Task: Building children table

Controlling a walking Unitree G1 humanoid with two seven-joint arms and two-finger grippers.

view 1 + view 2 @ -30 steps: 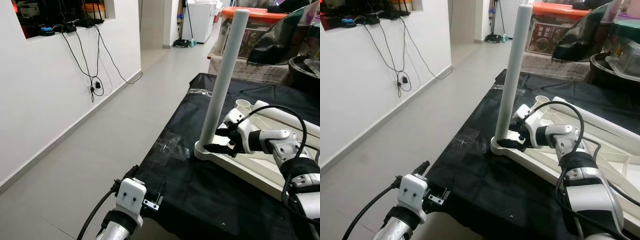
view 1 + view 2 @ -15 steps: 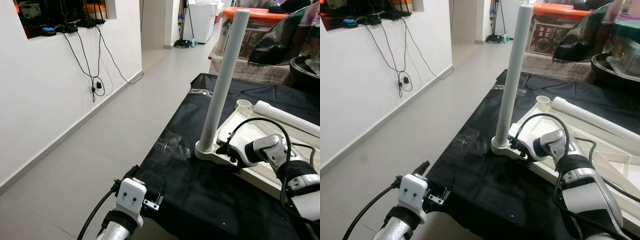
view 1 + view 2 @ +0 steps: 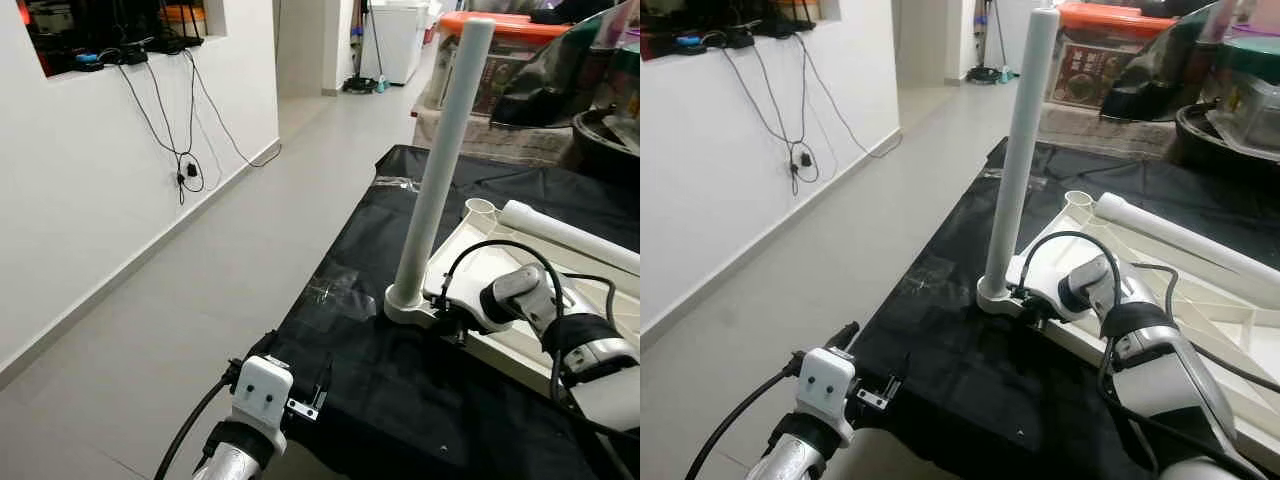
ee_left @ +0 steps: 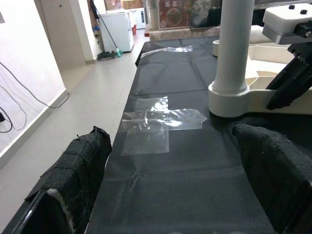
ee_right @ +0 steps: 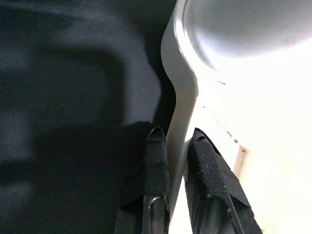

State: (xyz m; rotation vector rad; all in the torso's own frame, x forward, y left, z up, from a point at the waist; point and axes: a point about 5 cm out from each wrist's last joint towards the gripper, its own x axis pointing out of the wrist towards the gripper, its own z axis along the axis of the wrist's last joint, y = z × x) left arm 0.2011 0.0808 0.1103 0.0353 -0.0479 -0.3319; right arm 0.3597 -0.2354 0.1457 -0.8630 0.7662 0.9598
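Left eye view: white top point(image 3: 585, 345) lies upside down on black cloth point(image 3: 360, 270).
Done: one leg point(image 3: 437, 160) stands up.
Left: another leg point(image 3: 565, 232) lies loose.
Right gripper point(image 5: 176, 141): pinching the top's rim.
Left gripper point(image 4: 170, 187): spread, empty.

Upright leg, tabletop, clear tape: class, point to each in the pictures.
Upright leg point(image 3: 440, 160), left eye view, mid-shaft.
Tabletop point(image 3: 1230, 310), right eye view, ribbed underside.
Clear tape point(image 4: 156, 122), left wrist view, centre of the patch.

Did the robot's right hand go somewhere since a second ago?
Yes. The right gripper dropped from beside the upright leg to the tabletop's rim, which it now pinches.
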